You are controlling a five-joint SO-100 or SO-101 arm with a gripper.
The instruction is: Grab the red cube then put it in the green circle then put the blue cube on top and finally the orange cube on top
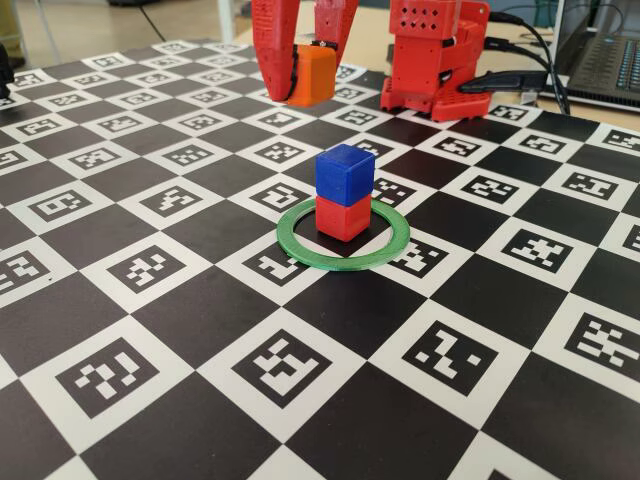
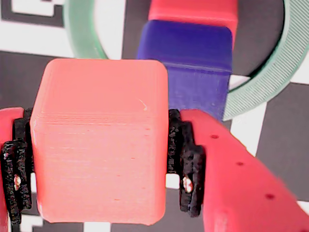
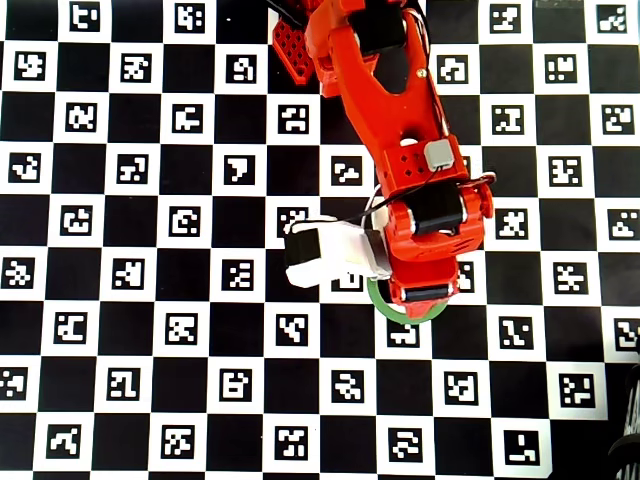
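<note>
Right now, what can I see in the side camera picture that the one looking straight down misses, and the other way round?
Only the fixed view shows the blue cube stacked on the red cube, and the orange cube held in the gripper. Only the overhead view shows the arm's white wrist camera. Both show the green circle and checkered mat.

The checkered marker board (image 1: 150, 330) carries the green circle (image 1: 300, 248) around the red cube (image 1: 343, 217).

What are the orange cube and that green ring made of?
Orange cube: looks like matte plastic, probably 3D-printed, since fine layer lines run across its faces. Green ring: likely the same kind of plastic, thin and flat, with fine ridges on its top. Neither shines like metal or glass.
</note>
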